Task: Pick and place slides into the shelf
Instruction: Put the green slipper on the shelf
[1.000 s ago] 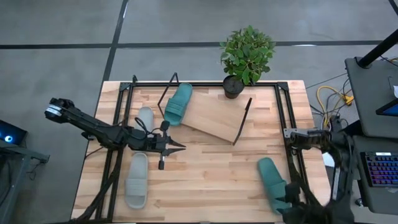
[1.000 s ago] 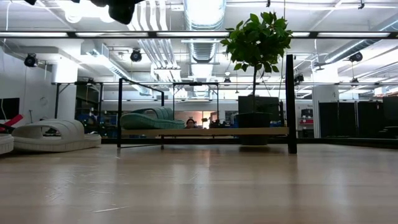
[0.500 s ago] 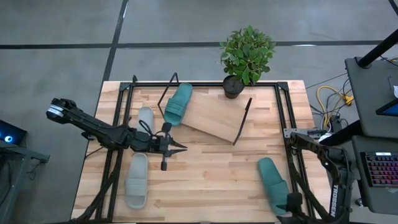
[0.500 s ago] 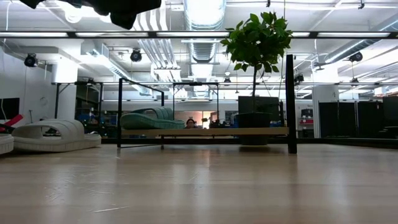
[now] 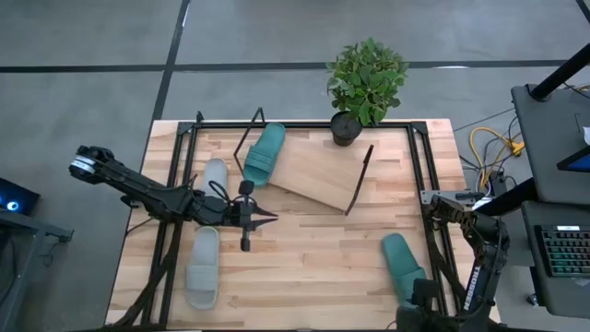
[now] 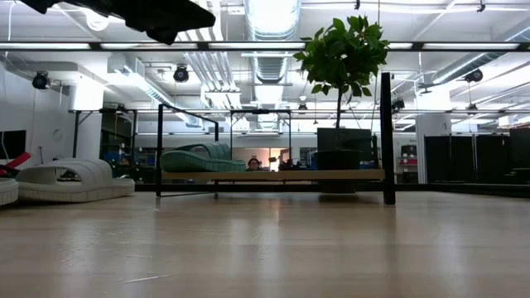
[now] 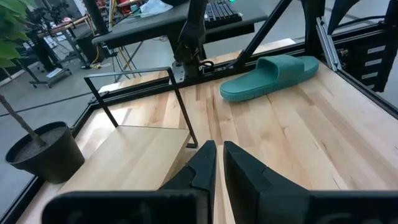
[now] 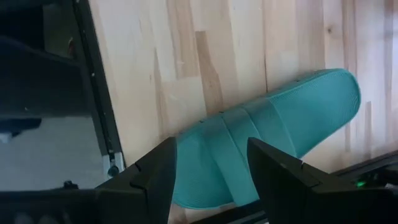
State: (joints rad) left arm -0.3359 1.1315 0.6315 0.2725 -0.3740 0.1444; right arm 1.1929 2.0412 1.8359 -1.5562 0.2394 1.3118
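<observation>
Teal slide [image 8: 267, 143] now sits directly below spread right gripper [image 8: 208, 171] jaws, newly lowered for pickup; left gripper [image 7: 219, 163] pressed together, empty, pointed toward shelf [image 5: 318, 173].

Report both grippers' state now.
Left gripper: fingers shut, holding nothing.
Right gripper: fingers open above the teal slide, not gripping it.
</observation>
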